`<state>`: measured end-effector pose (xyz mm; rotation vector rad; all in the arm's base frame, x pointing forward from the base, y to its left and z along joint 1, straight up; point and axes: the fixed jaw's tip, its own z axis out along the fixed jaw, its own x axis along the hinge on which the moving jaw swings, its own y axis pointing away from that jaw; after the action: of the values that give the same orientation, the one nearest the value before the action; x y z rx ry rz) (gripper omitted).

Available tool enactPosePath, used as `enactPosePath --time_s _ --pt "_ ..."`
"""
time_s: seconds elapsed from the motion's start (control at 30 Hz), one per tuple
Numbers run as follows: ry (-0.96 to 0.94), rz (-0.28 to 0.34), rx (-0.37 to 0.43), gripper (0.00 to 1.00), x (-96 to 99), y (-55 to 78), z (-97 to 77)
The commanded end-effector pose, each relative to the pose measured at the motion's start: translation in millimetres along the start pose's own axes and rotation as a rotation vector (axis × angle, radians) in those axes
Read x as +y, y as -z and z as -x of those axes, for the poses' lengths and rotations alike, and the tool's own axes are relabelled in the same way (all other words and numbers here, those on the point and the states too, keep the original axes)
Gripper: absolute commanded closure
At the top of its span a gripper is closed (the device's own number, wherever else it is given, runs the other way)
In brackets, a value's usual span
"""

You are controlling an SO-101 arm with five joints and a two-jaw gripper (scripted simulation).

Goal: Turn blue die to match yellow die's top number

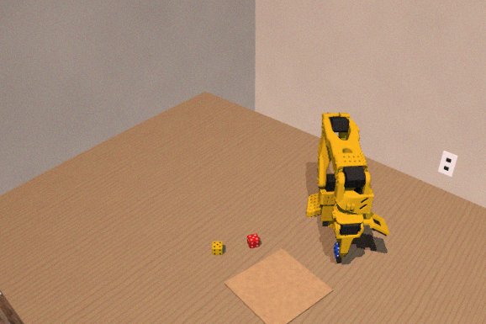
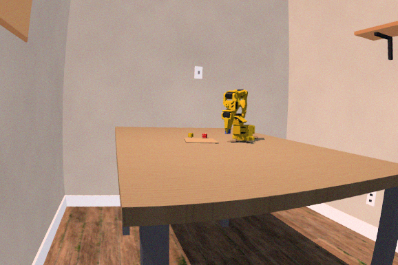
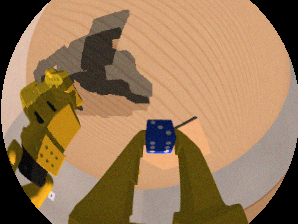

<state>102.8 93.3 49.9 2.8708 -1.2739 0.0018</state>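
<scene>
My gripper point(image 1: 340, 253) point(image 2: 227, 131) point(image 3: 160, 135) is shut on the blue die point(image 1: 336, 249) point(image 2: 228, 132) point(image 3: 160, 131) and holds it in the air, right of the mat point(image 1: 279, 287) point(image 2: 201, 141) point(image 3: 202, 142) in the top and exterior views. In the wrist view the die's larger visible face shows five pips; a foreshortened face below it shows several. The yellow die point(image 1: 217, 248) point(image 2: 190, 135) stands on the table beyond the mat's left side. Its top face is too small to read surely. The mat lies flat.
The red die point(image 1: 253, 241) point(image 2: 204, 135) stands on the table between the yellow die and the arm, just beyond the mat. The arm's own base point(image 2: 244, 133) is close to the held die. The walls stand behind the table point(image 1: 147, 194).
</scene>
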Motion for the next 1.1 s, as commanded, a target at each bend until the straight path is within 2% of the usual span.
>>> enactPosePath --time_s 0.0,1.07 --pt "0.011 -0.078 -0.002 1.0 -9.8 9.0 0.9" --pt "0.011 -0.078 -0.002 1.0 -10.7 -2.3 0.9"
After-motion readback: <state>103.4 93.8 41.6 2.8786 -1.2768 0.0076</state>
